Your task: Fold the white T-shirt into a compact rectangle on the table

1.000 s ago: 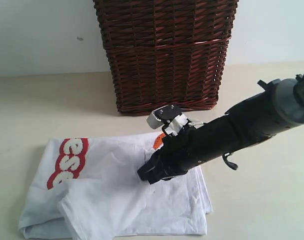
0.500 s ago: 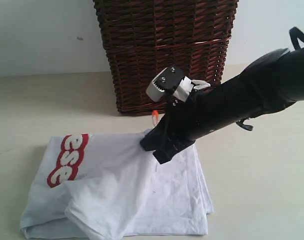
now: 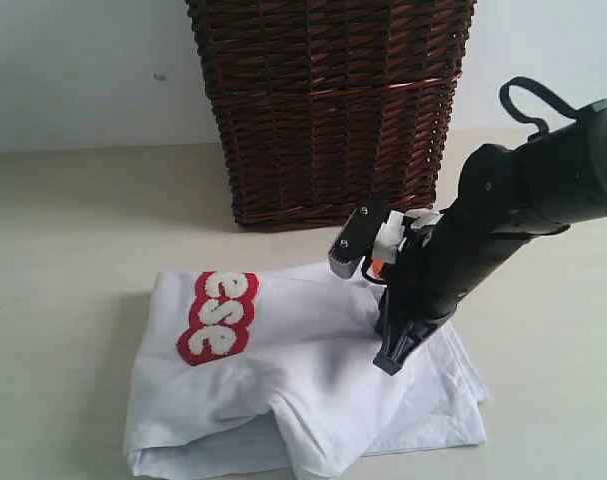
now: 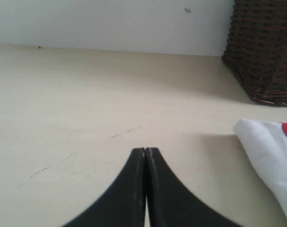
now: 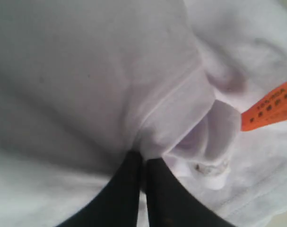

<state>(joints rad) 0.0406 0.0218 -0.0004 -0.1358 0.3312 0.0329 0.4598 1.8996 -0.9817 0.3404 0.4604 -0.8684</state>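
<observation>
The white T-shirt (image 3: 283, 380) lies partly folded and wrinkled on the table (image 3: 73, 230), its red-outlined letters (image 3: 216, 318) facing up on the left part. My right gripper (image 3: 388, 362) points down onto the shirt's right half, with an orange tag (image 3: 376, 267) just behind the arm. In the right wrist view the jaws (image 5: 144, 161) pinch a raised fold of white cloth (image 5: 86, 71), close to the orange tag (image 5: 271, 111). My left gripper (image 4: 145, 150) is shut and empty over the bare table (image 4: 63, 94), to one side of a shirt corner (image 4: 271, 146).
A tall dark brown wicker basket (image 3: 333, 100) stands on the table right behind the shirt, against the pale wall; its lower corner (image 4: 266, 47) also shows in the left wrist view. The right arm's black forearm (image 3: 523, 200) slants over the table's right side.
The right arm has swung to the right and dipped down, and the whole shirt has slid right with it; the lettering now sits nearer the middle. The left gripper stays shut.
</observation>
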